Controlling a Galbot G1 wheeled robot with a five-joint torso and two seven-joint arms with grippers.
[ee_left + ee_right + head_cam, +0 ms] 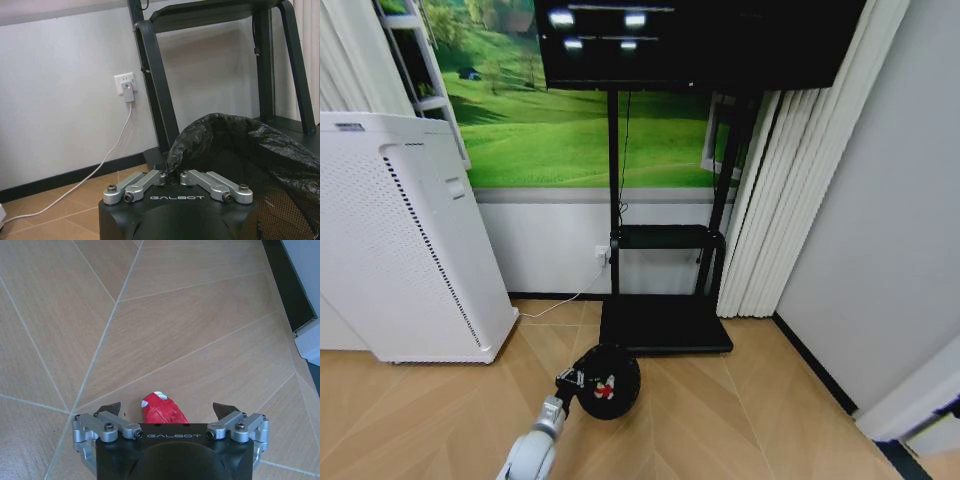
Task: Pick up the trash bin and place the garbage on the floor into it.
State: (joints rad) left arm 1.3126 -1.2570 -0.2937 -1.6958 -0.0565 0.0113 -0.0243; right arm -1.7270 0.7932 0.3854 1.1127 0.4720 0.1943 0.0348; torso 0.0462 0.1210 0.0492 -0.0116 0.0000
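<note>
Left end effector (172, 176) is seen clamped on the near rim of the trash bin (610, 381), fingers pinched together over the black liner edge. The bin is carried low over the wood floor (740, 420), just in front of the black TV stand (665, 325), with the white air purifier (400, 250) off to the left. A red-and-white piece (606, 390) is already visible inside the bin.

Right end effector (170, 412) is held open above the floor, fingertips (109, 409) spread wide, with a crumpled red-and-white wrapper (162, 410) sitting between them, not yet gripped. Contact with the floor cannot be judged.

Step in hand is judged to be the grasp on that wrapper. Advice: descent should be kept straight so the wrapper stays centred between the fingers; closure should be made only once the tips are down alongside it, else it may be nudged away. The bin should be kept level and its mouth held open toward the right arm, liner not allowed to fold inward.
</note>
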